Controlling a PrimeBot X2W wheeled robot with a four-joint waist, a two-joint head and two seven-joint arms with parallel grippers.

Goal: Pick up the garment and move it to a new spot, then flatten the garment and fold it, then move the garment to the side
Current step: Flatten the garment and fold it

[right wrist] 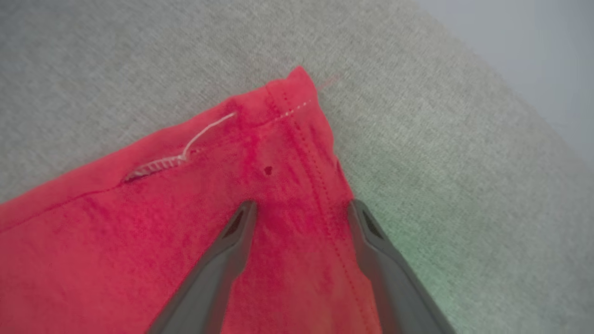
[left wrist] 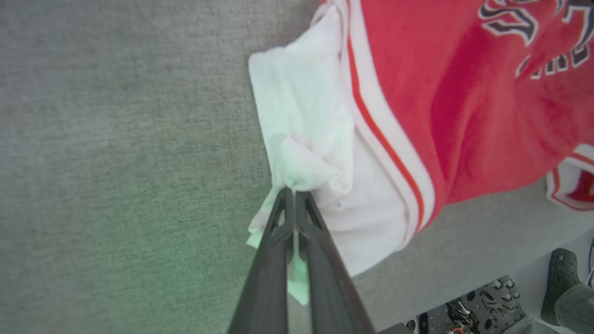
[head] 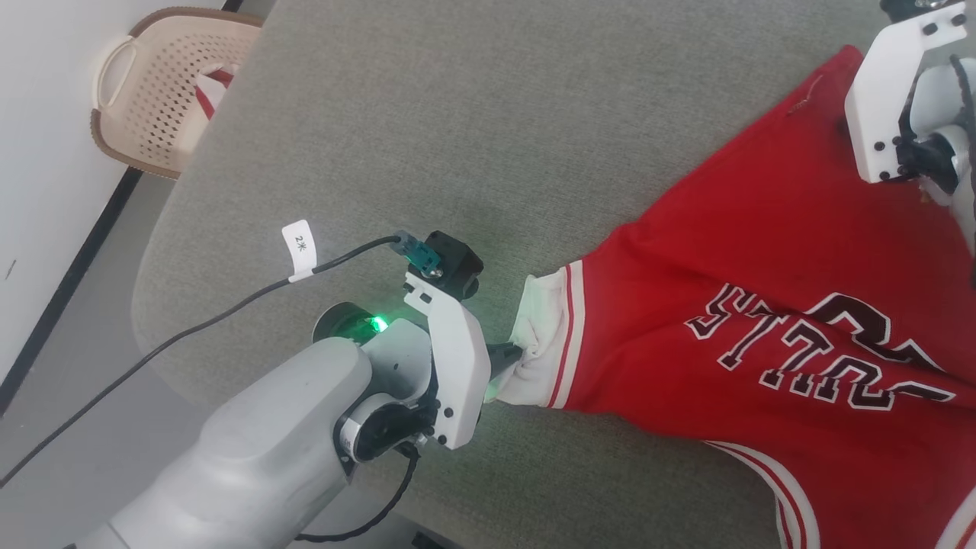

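The left arm's pale forearm point(head: 252, 450) comes up from the lower corner nearest the head camera, a green light point(head: 377, 324) glowing at its wrist. Far out to the left of the left gripper point(head: 509, 352), past the edge of the grey cloth-covered table point(head: 457, 114), a beige perforated basket point(head: 164, 114) stands on the floor. A black cable point(head: 191, 328) with a white paper tag point(head: 299, 248) runs in to the wrist camera just behind that gripper. The left gripper's fingers are pressed together on a bunched fold of the white sleeve end point(head: 537, 343) of the red jersey shirt point(head: 762, 252), the fold pinched right at the fingertips. From that pinch the shirt lies on the table and stretches away rightward. Its long axis slants from the left gripper up toward the right gripper point(right wrist: 301, 204). The sleeve points at the left gripper, and the dark block lettering point(head: 816, 351) reads upside down from the head view. The right gripper's fingers stand wide apart, holding nothing, straddling the red cloth just short of a stitched corner point(right wrist: 297, 79) that points away beyond the fingertips. I cannot tell whether they touch the cloth.
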